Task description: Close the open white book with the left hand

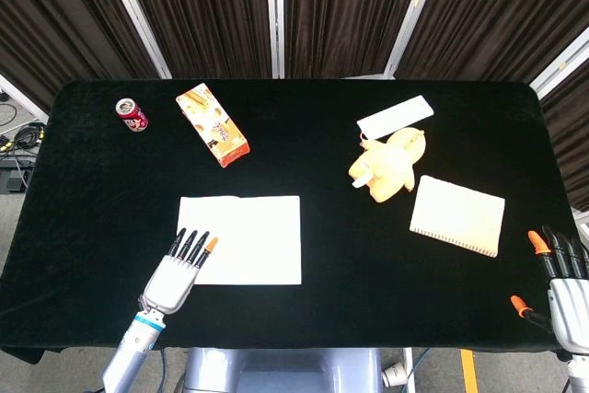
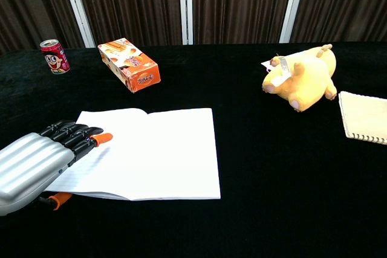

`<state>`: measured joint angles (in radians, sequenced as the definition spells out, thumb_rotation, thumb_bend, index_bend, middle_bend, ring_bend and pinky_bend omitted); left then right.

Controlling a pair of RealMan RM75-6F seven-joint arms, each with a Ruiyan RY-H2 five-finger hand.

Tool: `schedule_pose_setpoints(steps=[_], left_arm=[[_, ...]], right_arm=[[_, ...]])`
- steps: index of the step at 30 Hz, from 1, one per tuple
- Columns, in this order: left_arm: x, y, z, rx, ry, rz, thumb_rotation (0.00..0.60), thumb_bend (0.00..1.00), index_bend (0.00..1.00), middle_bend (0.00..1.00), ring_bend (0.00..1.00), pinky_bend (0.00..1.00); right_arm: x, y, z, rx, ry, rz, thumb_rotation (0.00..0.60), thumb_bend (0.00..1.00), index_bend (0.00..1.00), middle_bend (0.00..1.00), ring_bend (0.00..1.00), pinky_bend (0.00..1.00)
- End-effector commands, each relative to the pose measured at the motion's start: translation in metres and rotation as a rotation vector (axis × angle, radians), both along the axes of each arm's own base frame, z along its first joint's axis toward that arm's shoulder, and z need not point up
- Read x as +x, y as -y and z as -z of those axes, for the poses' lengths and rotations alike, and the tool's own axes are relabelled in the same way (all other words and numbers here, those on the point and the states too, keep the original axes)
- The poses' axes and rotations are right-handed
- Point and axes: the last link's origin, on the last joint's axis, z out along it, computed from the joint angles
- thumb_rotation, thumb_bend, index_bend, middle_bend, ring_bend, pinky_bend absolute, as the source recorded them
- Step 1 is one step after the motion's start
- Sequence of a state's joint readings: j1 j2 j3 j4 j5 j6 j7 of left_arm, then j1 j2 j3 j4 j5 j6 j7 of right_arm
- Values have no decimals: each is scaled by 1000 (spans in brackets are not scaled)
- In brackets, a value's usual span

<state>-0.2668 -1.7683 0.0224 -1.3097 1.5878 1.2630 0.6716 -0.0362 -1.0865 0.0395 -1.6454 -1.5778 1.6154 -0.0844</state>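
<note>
Approach is the step in hand: the left hand point(image 2: 36, 164) lies low over the near-left corner of the open white book point(image 1: 241, 238), its fingers point(image 2: 78, 137) extended, close together and reaching onto the left page, with the thumb tucked beside or under the page's near edge. It grasps nothing; whether the fingertips actually press the paper or hover just above it cannot be told from either view. The book lies flat and fully open near the front of the black table point(image 1: 83, 190), left of centre, its spine running away from the robot between 2 blank pages.

Judging by this, the closing itself has not begun. The next move calls for getting the fingers or thumb beneath the outer edge of the left page, lifting it, and swinging it over the spine onto the right page. Thin paper may buckle or slide rather than lift, so a shallow, sideways scoop seems wiser than a push straight down.

The right hand point(image 1: 560, 275) sits at the far right table edge, fingers apart and holding nothing, well clear of the book.
</note>
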Motion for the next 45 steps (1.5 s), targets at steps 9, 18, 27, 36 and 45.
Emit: schedule_pose_setpoints(steps=[9, 18, 27, 36, 45], left_arm=[[16, 8, -9, 27, 37, 80, 600, 572, 0, 0, 0, 0], [27, 11, -23, 61, 62, 120, 600, 572, 0, 0, 0, 0], [45, 3, -32, 113, 115, 157, 600, 557, 0, 0, 0, 0], [73, -12, -35, 151, 104, 219, 600, 472, 0, 0, 0, 0], [85, -19, -39, 170, 89, 252, 600, 465, 0, 0, 0, 0]], right_arm=[[0, 0, 0, 0, 0, 2, 600, 40, 14, 0, 0, 0], [-1, 0, 0, -1, 1, 5, 600, 40, 14, 0, 0, 0], [0, 0, 0, 1, 0, 5, 600, 40, 14, 0, 0, 0], [0, -1, -4, -13, 10, 5, 600, 40, 15, 0, 0, 0], [-2, -1, -7, -17, 20, 15, 600, 40, 15, 0, 0, 0]])
